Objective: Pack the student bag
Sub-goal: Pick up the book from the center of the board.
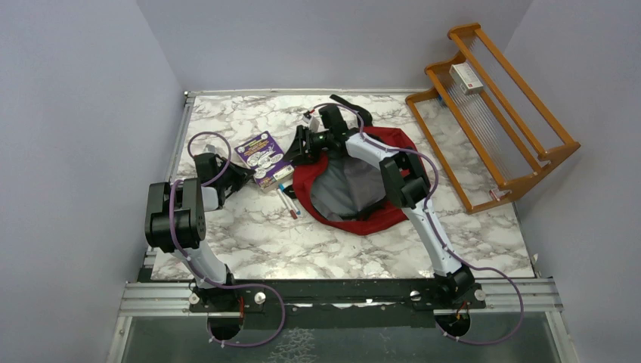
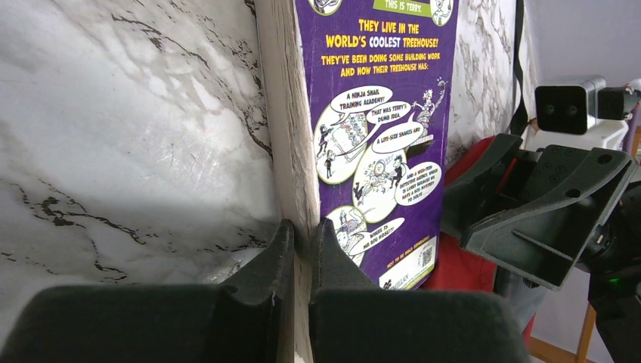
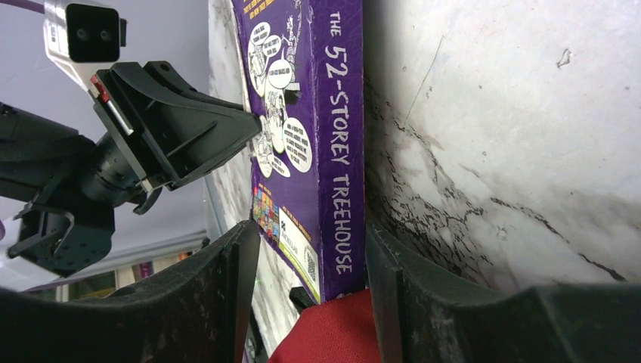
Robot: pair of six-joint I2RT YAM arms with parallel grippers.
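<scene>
- The table (image 1: 257, 246) has a marble-patterned top, and the bag, book and pens lie on it.
- The pens (image 1: 288, 203) lie loose just beside the left rim of the bag, not yet packed.
- The student bag (image 1: 374, 219) lies flat, right of centre, under the right forearm. Its mouth gapes upward and shows the grey lining.
- Handling: expect light, soft, floppy fabric that folds rather than resists. The rim will probably sag shut if pushed.
- Recommended hold: the red rim of the opening, or the black straps (image 1: 346, 99) at the far end (bunched fabric should give a pinch good purchase).
- The left gripper (image 2: 302, 242) has its jaws almost together, pinched on a thin edge of the book (image 1: 262, 155), apparently the cover or a few leaves. The bag lies apart to its right, with the book between them.
- The right gripper (image 3: 310, 231) has its jaws apart, straddling the book's spine without clamping it. The bag's left rim lies just beside and below these fingers.
- The wooden rack (image 1: 438, 151) stands at the far right, apart from the bag.
</scene>
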